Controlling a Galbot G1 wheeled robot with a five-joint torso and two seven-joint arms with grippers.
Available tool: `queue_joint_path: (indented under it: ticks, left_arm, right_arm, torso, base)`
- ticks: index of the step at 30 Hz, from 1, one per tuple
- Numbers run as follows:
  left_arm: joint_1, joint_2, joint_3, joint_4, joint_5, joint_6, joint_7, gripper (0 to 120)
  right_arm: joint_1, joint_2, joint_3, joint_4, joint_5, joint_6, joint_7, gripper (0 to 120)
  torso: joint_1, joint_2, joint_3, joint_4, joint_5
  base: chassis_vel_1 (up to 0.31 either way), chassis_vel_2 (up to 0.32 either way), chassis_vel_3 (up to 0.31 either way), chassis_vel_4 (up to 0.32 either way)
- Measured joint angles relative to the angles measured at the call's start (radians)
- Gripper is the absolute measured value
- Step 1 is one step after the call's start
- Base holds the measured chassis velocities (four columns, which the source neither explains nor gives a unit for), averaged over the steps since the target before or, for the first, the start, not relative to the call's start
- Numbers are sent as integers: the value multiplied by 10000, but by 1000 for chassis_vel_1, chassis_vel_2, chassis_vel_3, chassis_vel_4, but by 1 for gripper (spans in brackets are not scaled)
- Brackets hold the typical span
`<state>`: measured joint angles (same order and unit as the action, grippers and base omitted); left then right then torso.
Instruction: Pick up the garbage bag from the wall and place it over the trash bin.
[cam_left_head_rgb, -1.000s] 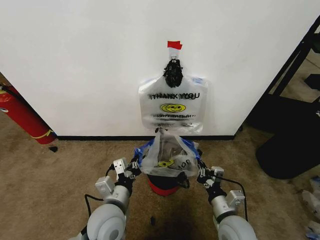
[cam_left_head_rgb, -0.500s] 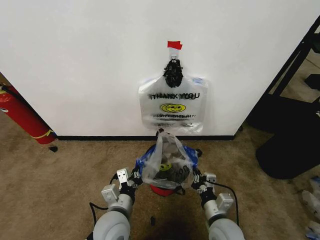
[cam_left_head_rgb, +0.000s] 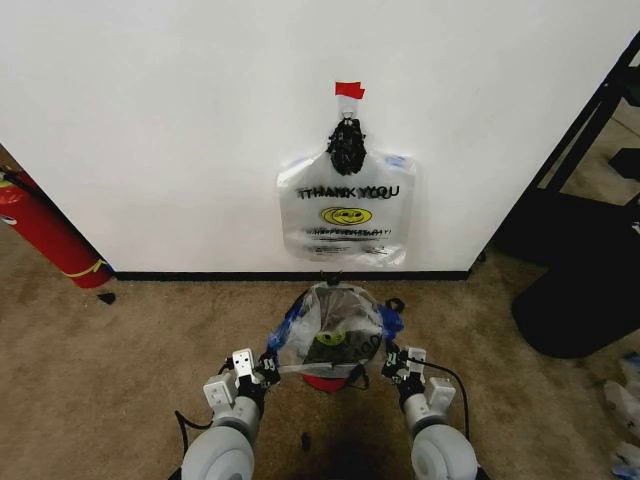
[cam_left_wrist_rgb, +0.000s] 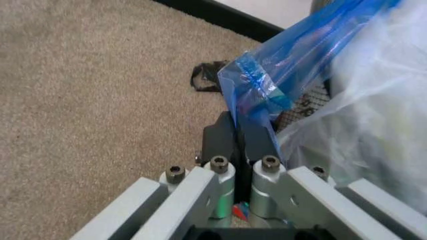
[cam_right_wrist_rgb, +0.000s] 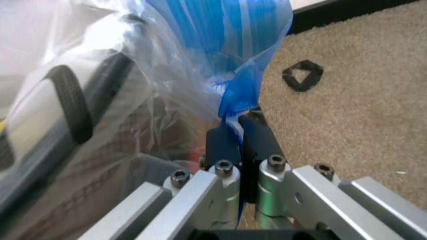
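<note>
The garbage bag, thin clear film with a yellow smiley and blue patches, is stretched over the trash bin, whose red base shows under it. My left gripper is shut on the bag's blue left edge, and the left wrist view shows the black fingers pinching it. On the bag's right side, my right gripper is shut on the other blue edge. The bin's dark rim shows through the film. The white wall rises behind.
Other same-printed bags hang from a black knot under a red tape strip. A red fire extinguisher leans at the left. Black furniture stands at the right. Small black scraps lie on the tan carpet.
Both grippers have come down. The bag, earlier peaked above the bin, now sits lower and wider over it.
</note>
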<state>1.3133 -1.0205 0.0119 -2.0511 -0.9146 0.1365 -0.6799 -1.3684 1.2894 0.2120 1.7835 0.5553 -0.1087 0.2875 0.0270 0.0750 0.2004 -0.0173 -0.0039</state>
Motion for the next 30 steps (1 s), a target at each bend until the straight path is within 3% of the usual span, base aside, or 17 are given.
queue_joint_path:
  ticks: [20, 30]
  left_arm:
    - [-316, 361, 278, 764, 559, 235, 619, 0]
    - [-603, 87, 404, 1191, 726, 155, 784, 0]
  right_arm:
    - [842, -319, -38, -918, 8, -226, -238, 0]
    - [1264, -316, -124, -1351, 112, -331, -502, 0]
  torso:
    - [0, 0, 1, 0, 0]
    - [0, 0, 1, 1, 0]
  base:
    - [0, 0, 0, 0]
    - [0, 0, 0, 0]
